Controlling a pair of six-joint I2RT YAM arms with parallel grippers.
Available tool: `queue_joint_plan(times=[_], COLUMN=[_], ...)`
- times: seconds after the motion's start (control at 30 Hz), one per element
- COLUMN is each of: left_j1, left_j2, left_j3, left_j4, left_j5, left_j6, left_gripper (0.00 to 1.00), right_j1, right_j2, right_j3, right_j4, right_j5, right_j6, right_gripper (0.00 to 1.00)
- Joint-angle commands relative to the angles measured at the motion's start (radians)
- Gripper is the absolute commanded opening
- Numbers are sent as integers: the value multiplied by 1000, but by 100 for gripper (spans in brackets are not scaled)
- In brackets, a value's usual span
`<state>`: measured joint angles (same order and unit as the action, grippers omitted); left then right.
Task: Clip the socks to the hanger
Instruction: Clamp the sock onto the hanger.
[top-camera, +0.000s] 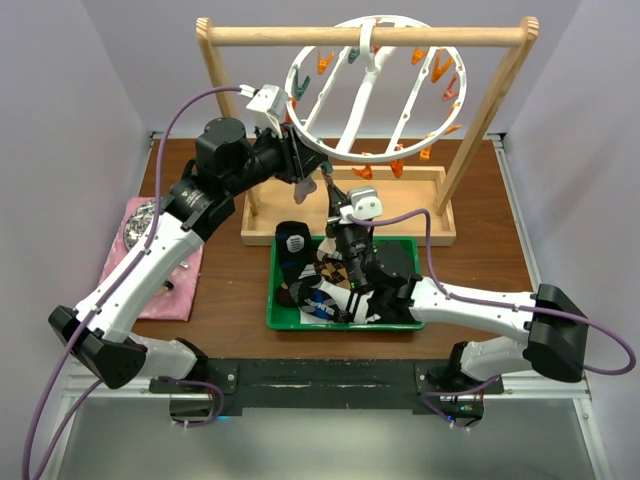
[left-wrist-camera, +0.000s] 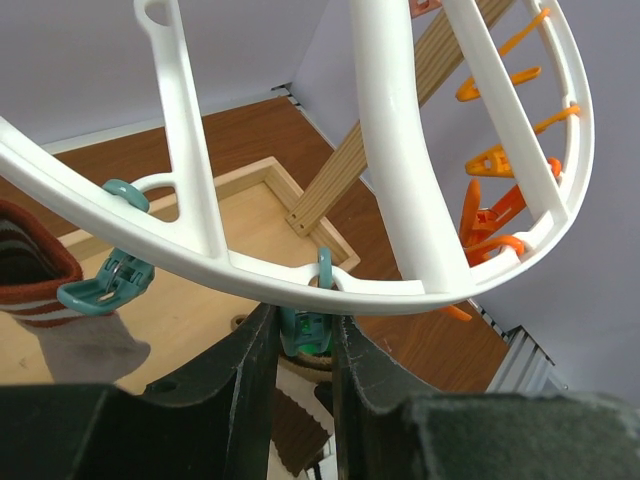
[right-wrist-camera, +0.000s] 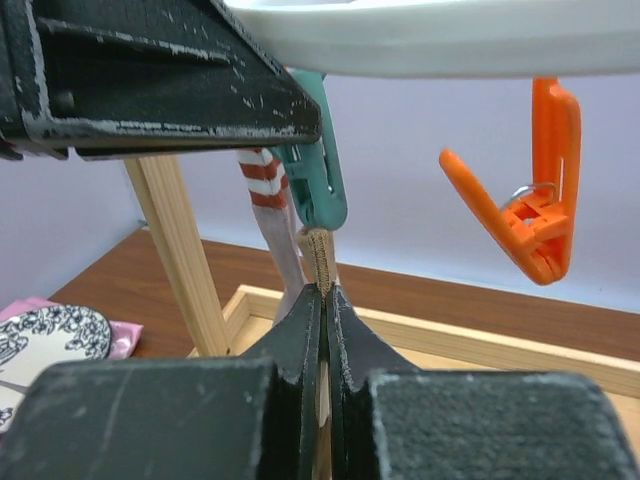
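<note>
Brown table (top-camera: 230, 270), left gripper (left-wrist-camera: 305, 350) pinching a teal peg (left-wrist-camera: 303, 328) on the hanger (left-wrist-camera: 390, 150), right gripper (right-wrist-camera: 325, 300) clamped on a beige sock (right-wrist-camera: 320, 255) just below that peg.

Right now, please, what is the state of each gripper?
Left gripper: closed on a teal peg of the hanger.
Right gripper: closed on a sock, held just under that peg.
</note>
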<state>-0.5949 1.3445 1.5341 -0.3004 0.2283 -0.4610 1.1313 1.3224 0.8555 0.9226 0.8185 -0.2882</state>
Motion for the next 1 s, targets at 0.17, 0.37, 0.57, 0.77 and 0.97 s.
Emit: queue_joint_plan(times=[0.17, 0.37, 0.57, 0.77, 0.97], left_j1=[-9, -13, -19, -20, -20], left_j2=[-1, -2, -2, -5, -7], left_j3=[52, 49, 46, 44, 38], left_j4=[55, 60, 66, 63, 70], left_j5=[-26, -21, -17, -20, -15], left_j6=[-15, -13, -4, 2, 10], left_gripper=[0, 0, 0, 0, 0], right_j1=[-1, 1, -1, 1, 1], right_j2=[8, 17, 31, 37, 23], right_j3=[73, 80, 114, 131, 116], right_j4=[10, 4, 15, 15, -10], right_j5=[-25, -28, -42, -53, -51], right_j6=[-31, -43, -77, -98, -85], right_gripper=[0, 0, 0, 0, 0])
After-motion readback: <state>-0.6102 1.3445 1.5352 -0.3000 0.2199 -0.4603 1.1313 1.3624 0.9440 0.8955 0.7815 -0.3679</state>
